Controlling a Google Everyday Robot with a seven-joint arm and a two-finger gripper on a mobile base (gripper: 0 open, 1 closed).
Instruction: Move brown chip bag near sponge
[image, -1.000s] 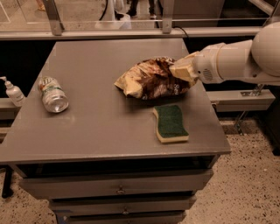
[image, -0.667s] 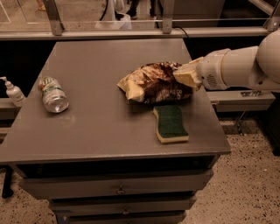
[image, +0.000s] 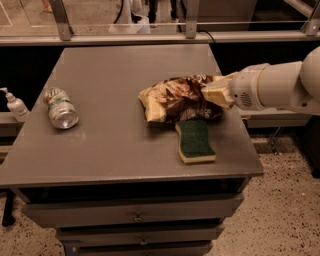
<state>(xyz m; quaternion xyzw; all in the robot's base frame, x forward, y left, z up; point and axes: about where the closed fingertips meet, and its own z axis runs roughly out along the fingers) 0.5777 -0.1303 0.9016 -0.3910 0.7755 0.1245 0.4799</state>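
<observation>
While the tool (image: 216, 93) lets go of the brown chip bag's edge, the sponge (image: 195, 141) lies just beside the tool, touching the bag.

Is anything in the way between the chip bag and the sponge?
No, nothing visible. The brown chip bag lies just behind the sponge, touching it or nearly. The gripper is at the bag's right end. The can lies well away from both.

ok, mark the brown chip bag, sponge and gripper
brown chip bag (image: 175, 100), camera view, crumpled middle.
sponge (image: 194, 139), camera view, green top.
gripper (image: 212, 93), camera view, tip at the bag's right end.
</observation>
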